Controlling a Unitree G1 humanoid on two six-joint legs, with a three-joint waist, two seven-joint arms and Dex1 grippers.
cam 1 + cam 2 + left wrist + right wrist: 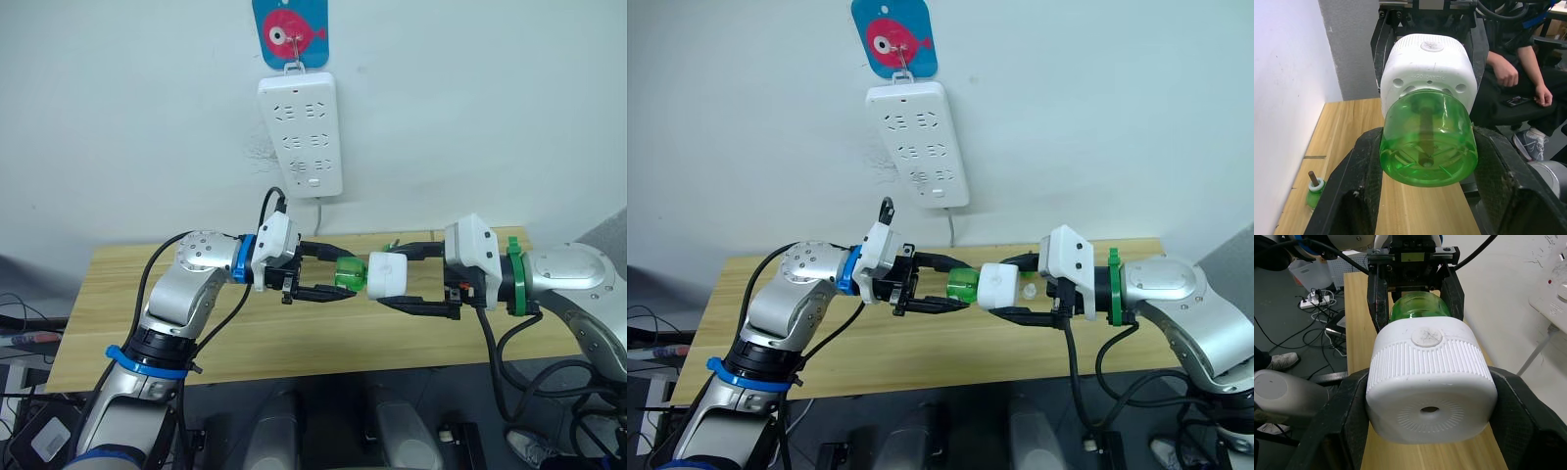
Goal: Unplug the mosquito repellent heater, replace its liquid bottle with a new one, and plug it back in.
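Note:
The mosquito repellent heater (388, 275), a white rounded unit, hangs above the wooden table (137, 323) between my two arms. A green liquid bottle (347, 274) is joined to its left end. My left gripper (341, 276) is shut on the green bottle, one black finger on each side (1359, 186). My right gripper (384, 278) is shut on the heater (1430, 396), its fingers clamping the ribbed white sides. A second small green bottle (1314, 190) with a brown wick stands upright on the table close to the wall.
A long white power strip (301, 135) hangs on the wall from a hook on a blue fish sign (291, 31), its cable dropping behind the table. A seated person (1518, 73) shows beyond the table's end. Cables lie on the floor (1322, 298).

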